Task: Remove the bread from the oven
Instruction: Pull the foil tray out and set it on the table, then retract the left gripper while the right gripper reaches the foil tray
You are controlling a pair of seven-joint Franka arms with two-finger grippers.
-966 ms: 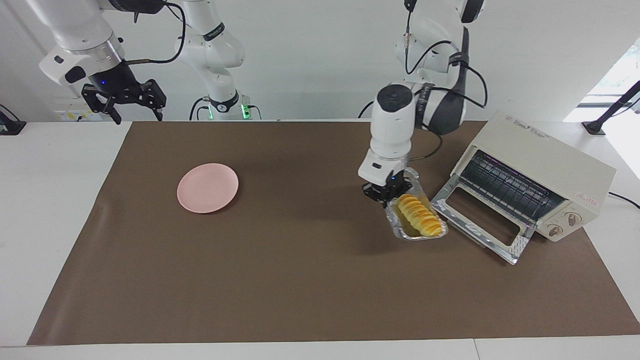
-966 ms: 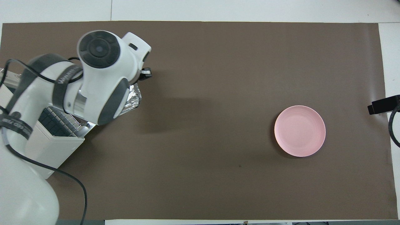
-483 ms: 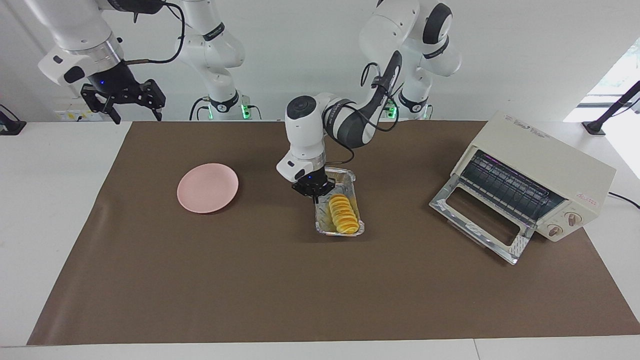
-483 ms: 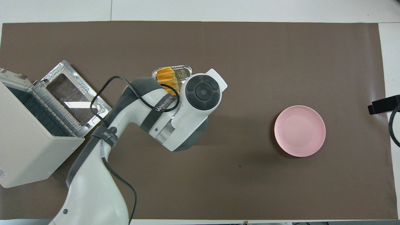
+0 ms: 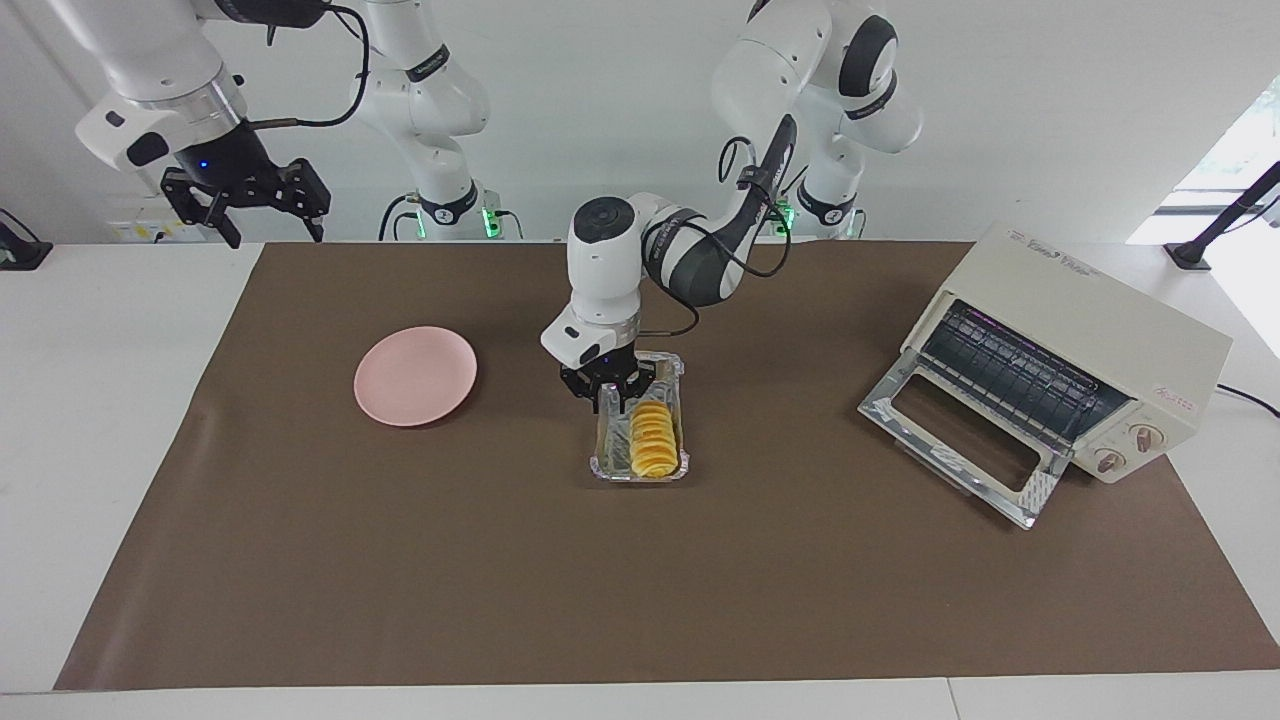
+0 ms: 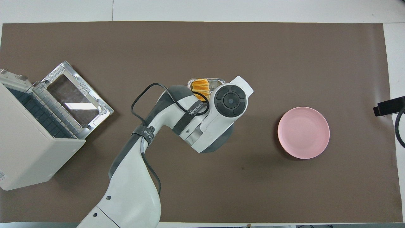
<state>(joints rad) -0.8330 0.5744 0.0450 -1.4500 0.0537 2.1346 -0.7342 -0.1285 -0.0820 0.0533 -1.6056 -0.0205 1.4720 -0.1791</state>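
Observation:
The golden ridged bread (image 5: 652, 440) lies in a crinkled silver foil tray (image 5: 605, 450) at the middle of the brown mat, between the oven and the pink plate. My left gripper (image 5: 612, 392) is opening at the tray's rim at the end nearer the robots. I cannot tell whether the tray touches the mat. In the overhead view the left wrist covers the gripper; only part of the bread (image 6: 201, 87) and of the tray (image 6: 218, 81) show. The cream-white oven (image 5: 1080, 320) stands at the left arm's end, its glass door (image 5: 960, 445) dropped open and its rack bare. My right gripper (image 5: 245, 205) waits, open, raised.
A pink plate (image 5: 415, 375) lies empty on the mat toward the right arm's end; it also shows in the overhead view (image 6: 303, 132). The oven (image 6: 28, 142) and its open door (image 6: 76, 95) take up the left arm's end. A brown mat (image 5: 640, 580) covers the table.
My left gripper has carried the foil tray with the bread from in front of the oven door to the middle of the mat, toward the plate. The right arm has not moved.

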